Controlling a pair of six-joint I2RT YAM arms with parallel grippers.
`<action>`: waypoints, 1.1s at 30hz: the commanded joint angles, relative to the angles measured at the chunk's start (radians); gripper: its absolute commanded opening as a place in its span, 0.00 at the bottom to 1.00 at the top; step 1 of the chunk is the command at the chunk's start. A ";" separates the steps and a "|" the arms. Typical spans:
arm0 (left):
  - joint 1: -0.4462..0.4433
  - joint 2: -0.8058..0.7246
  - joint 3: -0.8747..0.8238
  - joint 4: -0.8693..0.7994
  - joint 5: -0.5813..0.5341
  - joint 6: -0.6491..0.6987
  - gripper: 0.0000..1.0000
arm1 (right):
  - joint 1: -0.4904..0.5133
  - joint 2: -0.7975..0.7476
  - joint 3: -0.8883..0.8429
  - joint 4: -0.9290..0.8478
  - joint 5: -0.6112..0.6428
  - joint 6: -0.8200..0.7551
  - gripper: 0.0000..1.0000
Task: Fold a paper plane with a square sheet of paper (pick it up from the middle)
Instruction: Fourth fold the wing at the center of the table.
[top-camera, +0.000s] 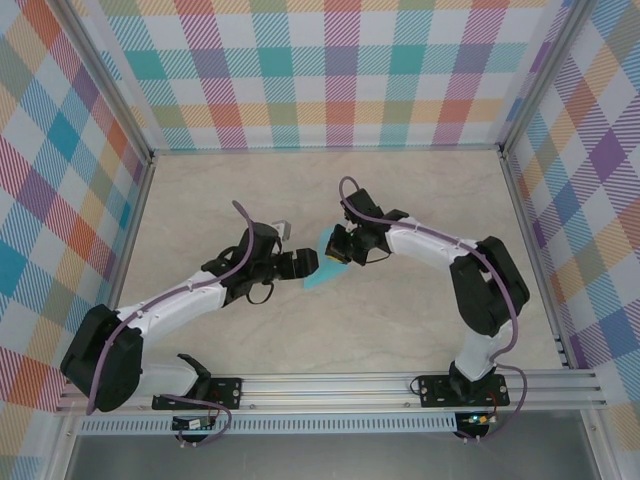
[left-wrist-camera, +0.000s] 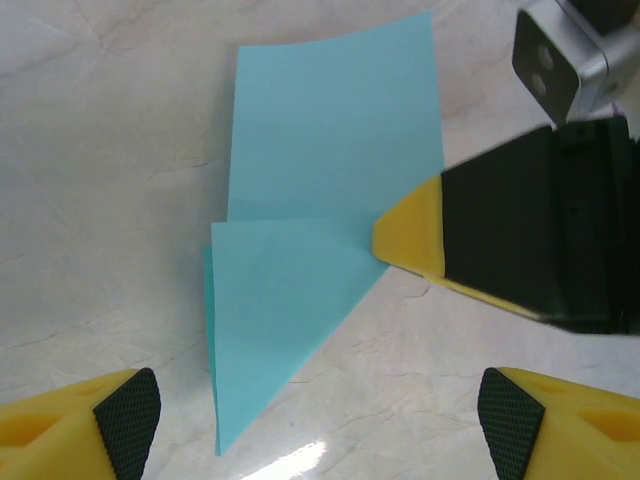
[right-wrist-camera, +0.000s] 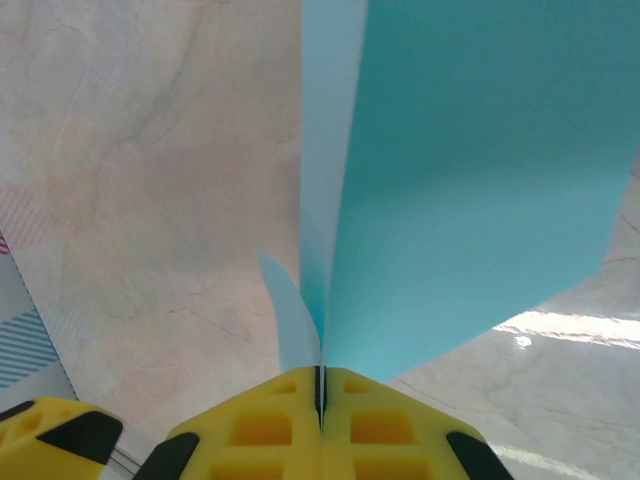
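Right wrist: right hand (right-wrist-camera: 321, 376) pinches paper (right-wrist-camera: 470, 180); left hand (left-wrist-camera: 318, 420) spread.

Paper (left-wrist-camera: 330, 150): thin, smooth and matt, sharply creased.
Table (left-wrist-camera: 90, 130): marble-patterned and smooth; a glossy sheen is seen under the light.
Left pincer (left-wrist-camera: 320, 415): yellow moulded plastic; pads (left-wrist-camera: 128, 412) are faced with black, finely knurled grip.
Right pincer (right-wrist-camera: 320, 390): yellow plastic, moulded with hollow cells.
Rail (top-camera: 330, 385): ribbed, satin-finished metal.

Overhead, two wrist close-ups sharing paper (top-camera: 320, 272)
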 joint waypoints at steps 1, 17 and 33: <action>-0.030 0.023 -0.048 0.130 -0.042 0.118 0.85 | 0.000 0.039 0.041 0.006 -0.061 0.045 0.03; -0.132 0.184 -0.149 0.483 -0.169 0.480 0.70 | -0.035 0.101 0.121 -0.074 -0.130 0.068 0.05; -0.152 0.283 -0.158 0.571 -0.190 0.626 0.42 | -0.052 0.111 0.127 -0.103 -0.163 0.072 0.12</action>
